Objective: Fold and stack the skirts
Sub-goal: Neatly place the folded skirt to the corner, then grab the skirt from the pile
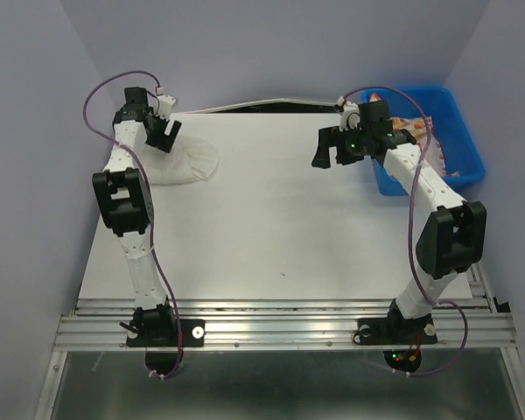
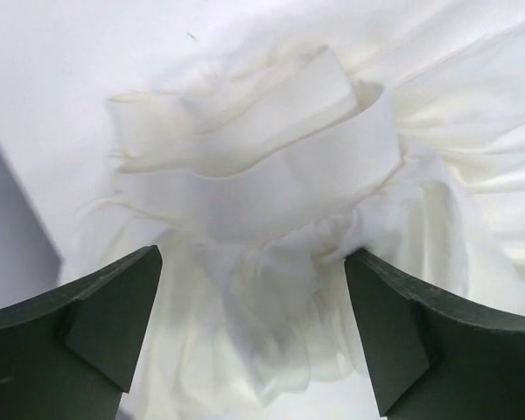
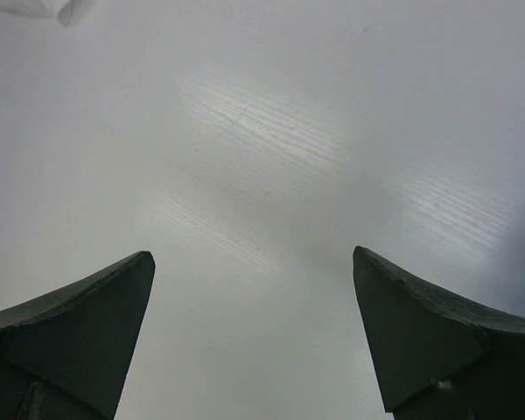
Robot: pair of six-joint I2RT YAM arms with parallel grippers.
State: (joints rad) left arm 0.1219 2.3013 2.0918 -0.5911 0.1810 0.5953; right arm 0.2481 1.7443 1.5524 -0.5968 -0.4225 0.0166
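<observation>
White skirt on white table, lilac walls

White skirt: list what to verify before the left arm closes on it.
1. Left end effector open: ok, fingers spread wide.
2. White skirt lined up between those fingers: ok, its waistband sits centred in the left wrist view.
3. Fingers touching the cloth: cannot tell.
4. White skirt lying flat for folding: not ok, it is bunched.
5. Right end effector open and empty: ok, only bare table lies under it.
6. Printed skirt out on the table: not ok, it lies in the blue bin.
</observation>
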